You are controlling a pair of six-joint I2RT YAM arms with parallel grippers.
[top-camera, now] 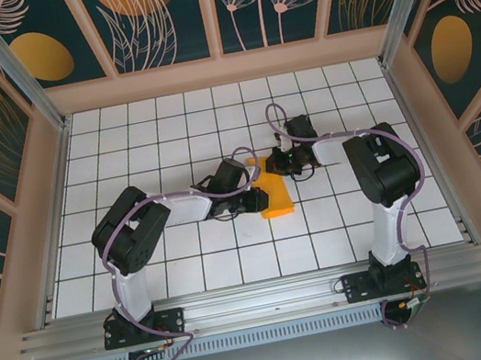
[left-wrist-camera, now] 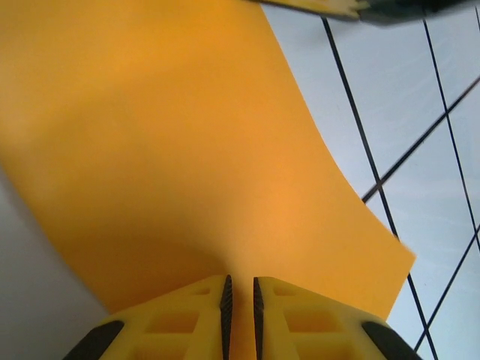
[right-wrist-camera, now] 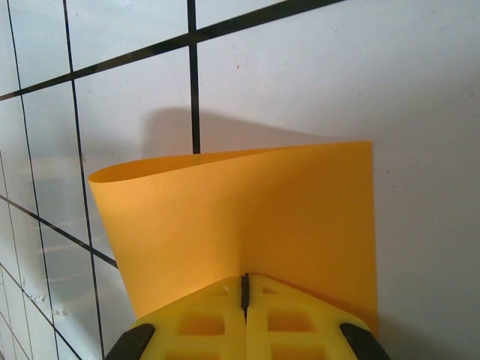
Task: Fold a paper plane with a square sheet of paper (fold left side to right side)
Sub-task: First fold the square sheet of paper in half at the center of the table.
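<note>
The square sheet of paper [top-camera: 274, 196] is bright orange and lies bent near the middle of the tiled table, between my two grippers. My left gripper [top-camera: 259, 197] is at its left side. In the left wrist view the sheet [left-wrist-camera: 187, 150] curves up ahead of the left gripper [left-wrist-camera: 240, 289], whose jaws stand a narrow gap apart with orange showing between them. My right gripper [top-camera: 278, 167] is at the sheet's far edge. In the right wrist view the right gripper [right-wrist-camera: 244, 285] is shut on the sheet [right-wrist-camera: 247, 217], which curls over to the left.
The white tiled table [top-camera: 168, 137] with black grid lines is boxed in by dark teal floral walls with beige frames [top-camera: 221, 71] on three sides. Both arm bases sit on the metal rail [top-camera: 262, 302] at the near edge. A yellow finger of the right gripper [left-wrist-camera: 337, 7] shows at the top of the left wrist view.
</note>
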